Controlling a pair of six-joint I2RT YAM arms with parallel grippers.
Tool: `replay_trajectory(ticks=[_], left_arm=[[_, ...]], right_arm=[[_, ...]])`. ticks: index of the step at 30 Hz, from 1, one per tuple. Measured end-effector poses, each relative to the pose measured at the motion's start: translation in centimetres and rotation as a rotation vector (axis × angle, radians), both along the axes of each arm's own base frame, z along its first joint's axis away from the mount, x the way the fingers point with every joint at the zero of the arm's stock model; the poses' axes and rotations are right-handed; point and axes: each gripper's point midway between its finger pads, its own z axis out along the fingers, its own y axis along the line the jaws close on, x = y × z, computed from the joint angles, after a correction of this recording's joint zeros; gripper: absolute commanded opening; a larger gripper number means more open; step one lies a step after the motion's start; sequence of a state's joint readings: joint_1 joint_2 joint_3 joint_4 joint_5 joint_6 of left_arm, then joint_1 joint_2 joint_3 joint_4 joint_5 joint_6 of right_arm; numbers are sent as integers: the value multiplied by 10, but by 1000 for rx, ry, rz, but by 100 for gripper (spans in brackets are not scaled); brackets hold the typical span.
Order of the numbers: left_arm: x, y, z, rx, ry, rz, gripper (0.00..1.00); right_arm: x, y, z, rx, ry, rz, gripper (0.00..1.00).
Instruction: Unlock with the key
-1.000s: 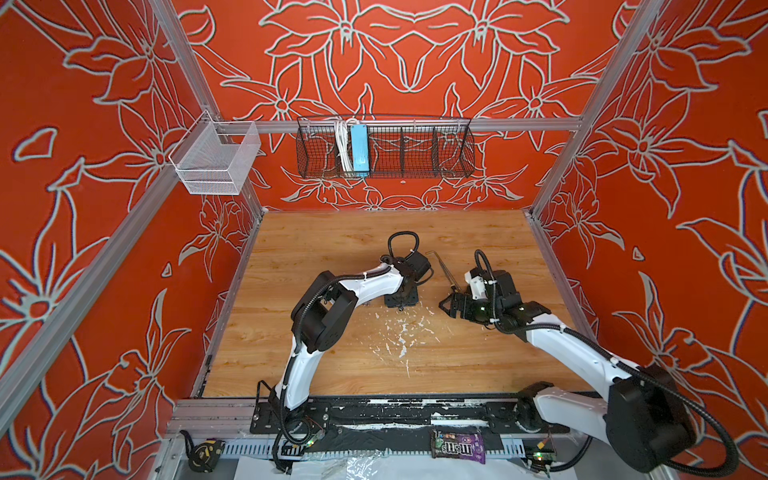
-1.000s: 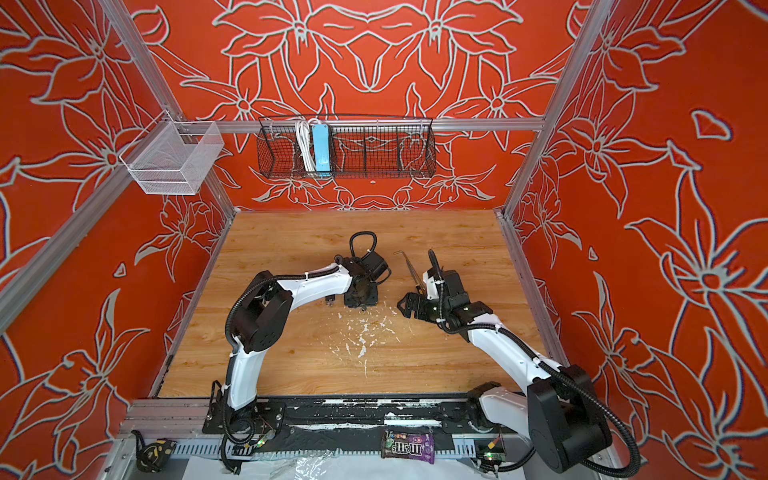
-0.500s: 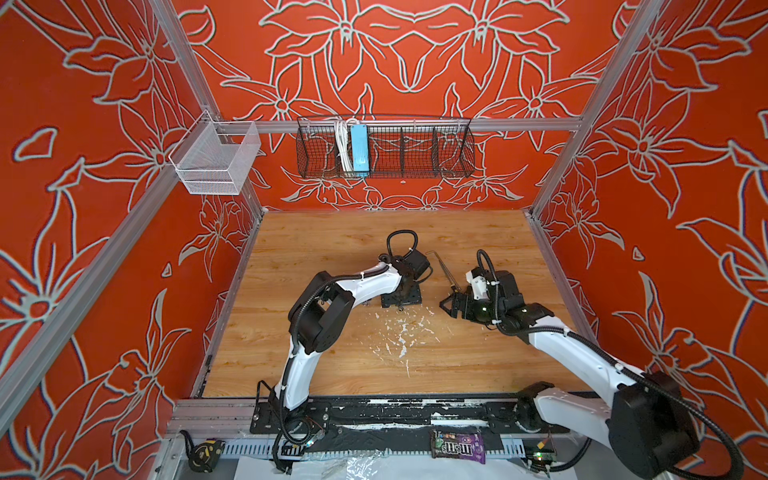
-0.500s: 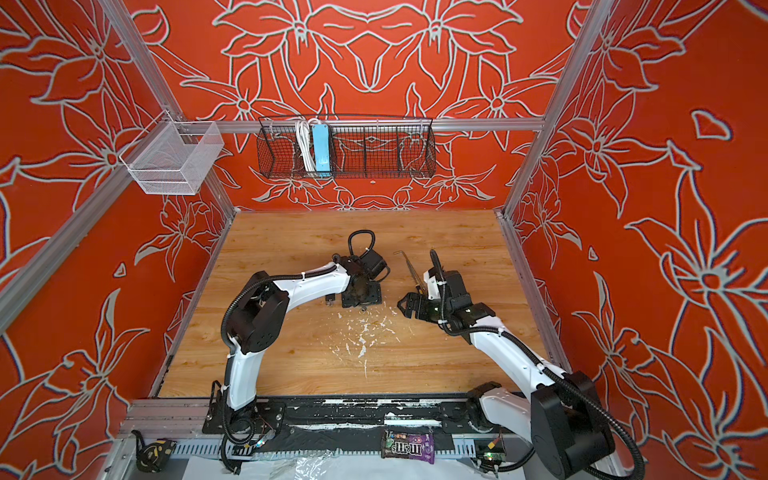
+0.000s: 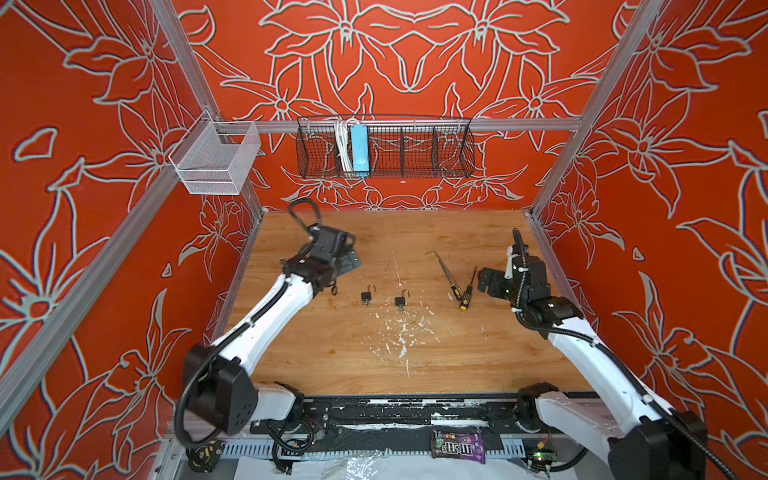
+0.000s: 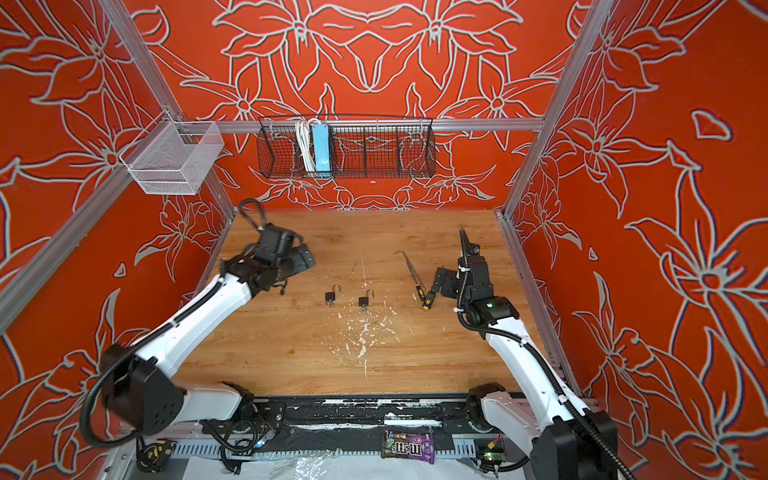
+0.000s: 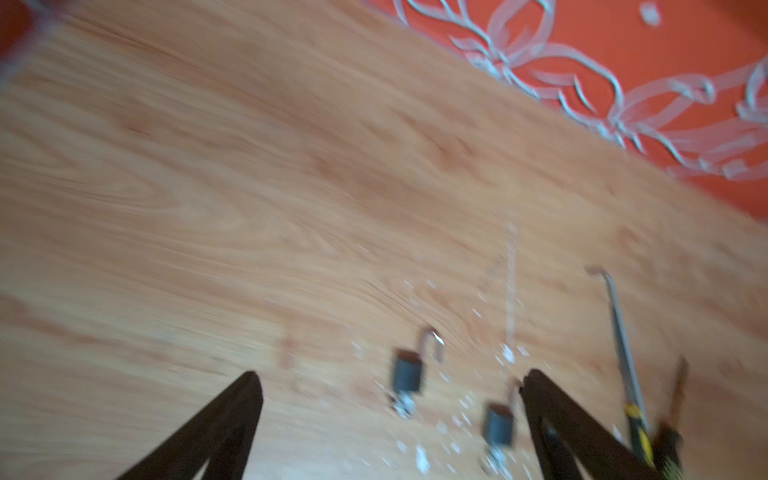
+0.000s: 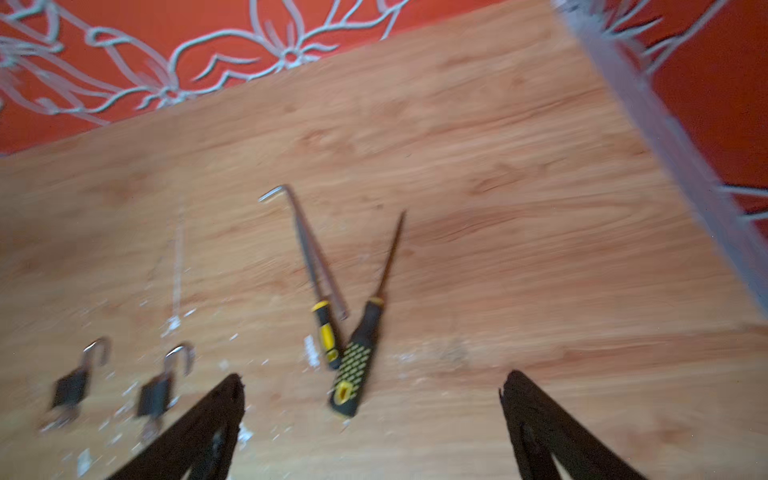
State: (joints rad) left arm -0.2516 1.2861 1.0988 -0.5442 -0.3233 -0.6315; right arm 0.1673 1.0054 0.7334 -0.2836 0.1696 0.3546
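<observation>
Since both shackles look sprung, the padlocks [image 5: 366,296] lie central on the table [image 5: 415,357], keys [image 7: 404,405] seemingly inserted. They're small, rigid, likely slippery: pinch the flat body sides. Left gripper [image 7: 390,377] and right gripper [image 8: 372,379] gape, empty.

The tabletop [image 5: 457,353] is matt, light wood-grain board, scuffed with white flecks near its middle. The left padlock [image 5: 366,296] and the right padlock [image 5: 401,301] have dull dark bodies and bright bare-metal shackles. The hex key [image 5: 443,269] is plain silvery metal. The large screwdriver [image 8: 353,370] has a black, yellow-dimpled handle that looks like rubbery plastic. The far wire basket [image 5: 415,153] is black metal, the far-left mesh basket [image 5: 208,166] pale and fine. The near candy packet [image 5: 457,446] is glossy.
</observation>
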Motion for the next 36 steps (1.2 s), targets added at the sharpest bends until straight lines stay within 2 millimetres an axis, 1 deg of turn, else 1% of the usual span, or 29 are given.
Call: replay_trajectory(ticks=[2, 3, 4, 5, 7, 8, 10, 12, 15, 17, 20, 22, 24, 25, 27, 28, 29, 32, 36], left_arm=[[-14, 50, -13, 59, -8, 115, 98], [-21, 67, -22, 86, 1, 155, 98], [-29, 87, -36, 125, 16, 198, 98], [-36, 99, -51, 160, 31, 221, 98], [-47, 110, -82, 216, 64, 213, 98], [-52, 110, -97, 239, 84, 190, 98], [-57, 109, -119, 278, 103, 141, 98], [-53, 108, -127, 307, 88, 99, 98], [-36, 101, -129, 329, 16, 30, 98], [-24, 96, -129, 334, -20, -12, 98], [-11, 88, -134, 334, -40, -71, 98], [-7, 81, -134, 327, -64, -120, 98], [-6, 74, -131, 323, -120, -161, 98], [-8, 71, -134, 321, -143, -180, 98], [-14, 67, -142, 317, -132, -208, 98], [-15, 66, -145, 315, -124, -216, 98], [-13, 65, -143, 314, -132, -219, 98], [-8, 64, -136, 313, -161, -221, 98], [-6, 63, -133, 312, -175, -222, 98]], right_arm=[[1, -29, -10, -70, -18, -90, 97], [1, -40, -17, -96, -16, -125, 97], [0, -51, -26, -118, -10, -159, 97], [0, -61, -37, -133, 3, -187, 97], [2, -74, -58, -152, 32, -221, 97], [3, -78, -70, -162, 50, -230, 97], [7, -80, -89, -178, 74, -221, 97], [12, -77, -100, -183, 66, -194, 97], [14, -72, -106, -189, 19, -147, 97], [21, -69, -101, -189, -27, -121, 97], [35, -61, -94, -181, -89, -61, 97], [39, -52, -92, -174, -125, -8, 97], [37, -46, -93, -174, -170, 29, 97], [33, -43, -96, -172, -185, 45, 97], [29, -41, -109, -174, -163, 65, 98], [29, -38, -115, -177, -140, 77, 97], [31, -37, -117, -185, -135, 83, 97], [36, -30, -110, -200, -155, 104, 97], [40, -26, -104, -213, -178, 115, 97]])
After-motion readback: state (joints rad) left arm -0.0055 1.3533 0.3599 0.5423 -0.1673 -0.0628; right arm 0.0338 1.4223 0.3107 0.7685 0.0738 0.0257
